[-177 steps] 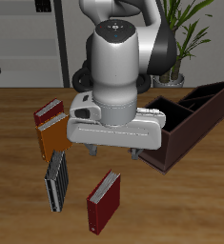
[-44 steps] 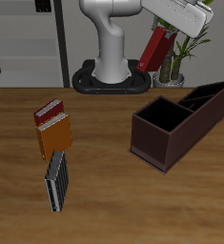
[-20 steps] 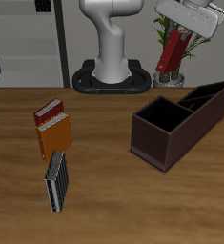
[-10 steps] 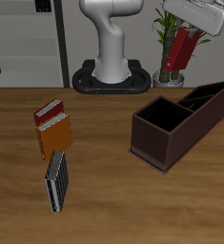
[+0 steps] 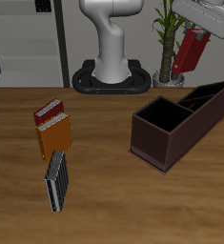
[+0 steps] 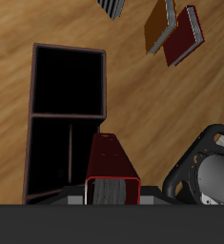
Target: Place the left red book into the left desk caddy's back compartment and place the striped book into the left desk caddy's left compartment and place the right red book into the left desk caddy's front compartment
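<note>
1. while the claw (image 5: 193, 36) hangs high above the worktop (image 5: 104, 191), it is clamped on the right red book (image 5: 191, 51), which hangs tilted below it, clear of everything.
2. in the exterior view that book sits above the far end of the left desk caddy (image 5: 180, 122), in front of a potted plant (image 5: 167, 38). not inside any compartment.
3. wrist view: right red book (image 6: 112, 167) seen end-on between the claw's fingers, dark red cover, white page edge; left desk caddy (image 6: 68, 119) is directly below it.
4. caddy is open-top, dark maroon, lying at an angle on the worktop; large square section nearest the table's front edge, narrower slots farther back. all visible sections look dark; contents cannot be made out.
5. left red book (image 5: 50, 112) stands upright on the worktop, well apart from the caddy, touching the orange-brown book (image 5: 54, 135) just in front of it.
6. striped book (image 5: 55, 181) stands upright, nearer the front edge, just beside the orange-brown book's near end.
7. robot base (image 5: 110, 76) stands at the back of the worktop.
</note>
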